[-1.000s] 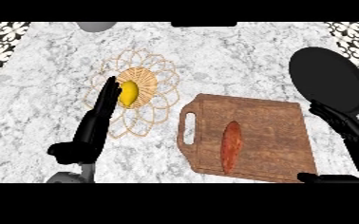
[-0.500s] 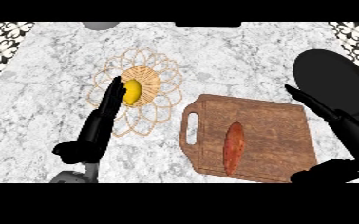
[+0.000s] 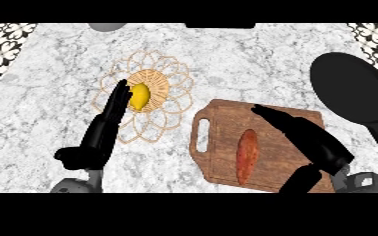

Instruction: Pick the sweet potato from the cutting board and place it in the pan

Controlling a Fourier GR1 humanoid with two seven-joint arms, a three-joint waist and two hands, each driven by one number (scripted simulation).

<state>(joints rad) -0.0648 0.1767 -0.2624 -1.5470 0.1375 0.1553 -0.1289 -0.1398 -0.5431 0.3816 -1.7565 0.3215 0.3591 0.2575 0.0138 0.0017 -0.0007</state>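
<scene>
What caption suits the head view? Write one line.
Right robot hand open over the cutting board beside the sweet potato, black pan at far right.

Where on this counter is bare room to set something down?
Bare counter lies between the wicker mat and the pan, beyond the cutting board, and left of the mat. Crowded: the board, with the sweet potato and right hand; the left hand flanks the mat.

No readable text, label, brand, number or sign anywhere.
</scene>
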